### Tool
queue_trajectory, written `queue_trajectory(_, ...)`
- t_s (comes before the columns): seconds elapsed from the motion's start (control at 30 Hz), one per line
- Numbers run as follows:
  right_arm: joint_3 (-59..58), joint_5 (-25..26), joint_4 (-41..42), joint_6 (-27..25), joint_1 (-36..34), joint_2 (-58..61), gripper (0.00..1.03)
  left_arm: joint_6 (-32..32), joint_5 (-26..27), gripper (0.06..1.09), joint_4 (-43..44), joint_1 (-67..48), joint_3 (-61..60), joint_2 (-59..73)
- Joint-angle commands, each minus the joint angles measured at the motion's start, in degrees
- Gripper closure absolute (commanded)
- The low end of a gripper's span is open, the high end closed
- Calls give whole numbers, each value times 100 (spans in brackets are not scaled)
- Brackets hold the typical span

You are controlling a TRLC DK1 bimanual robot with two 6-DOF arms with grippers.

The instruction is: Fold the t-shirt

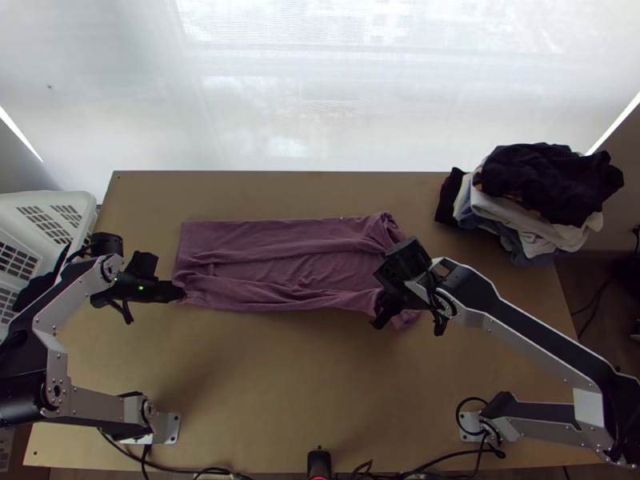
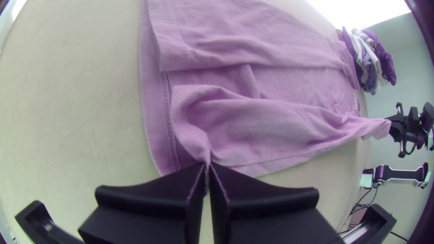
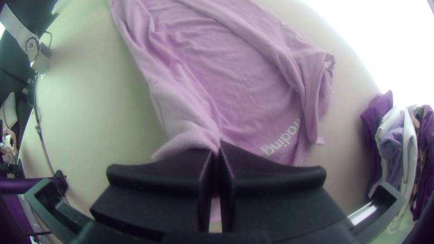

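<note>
"So, where are they with it? I can see the t-shirt [image 1: 292, 260] stretched out lengthwise across the middle of the table [image 1: 264, 384]."

"Folding in the long sides, I'd say. The far side [image 2: 217, 47] lies turned inward over the body, and the near side [image 2: 257, 119] is bunched and partly over, with both arms on it."

"Both of them holding cloth?"

"Yes. The left gripper [image 2: 207, 166] is closed on a pinch of fabric at the hem [image 2: 166, 106], by the near corner. The right gripper [image 3: 217, 148] has its fingers together on the same long side, up near the shoulder end (the end towards that heap of clothes [image 1: 544, 192], if you're squinting like me)."

"And what does the next move want?"

"The pair working together, I think: carry that near edge inward, evenly, and lay it down so the body becomes a neat strip. Then let go and smooth it."

"What might spoil it?"

"If one end travels further than the other, the strip goes crooked. The cloth looks soft and rather wrinkly, so I'd expect it to sag between the grips. The shoulder end is rumpled too, and probably needs tidying before anyone folds the length in half."

"Halfway, then?"

"Roughly, at a guess. The crosswise folds aren't made."
</note>
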Motion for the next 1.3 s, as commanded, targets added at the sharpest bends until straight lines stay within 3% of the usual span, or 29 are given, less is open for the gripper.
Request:
queue_trajectory(0.0,-2,8,5,-3,-3,-1,100,51,39,105,-176,51,-14,-91)
queue_trajectory(0.47,261,52,84,-20,-364,-28,100,60,39,105,-686,605,399,-654)
queue_trajectory(0.8,718,60,374,-205,-812,289,100,-213,48,105,-984,394,1401,-223)
queue_trajectory(1.27,1580,60,849,-548,-1392,1361,100,-749,39,105,-738,60,2746,972)
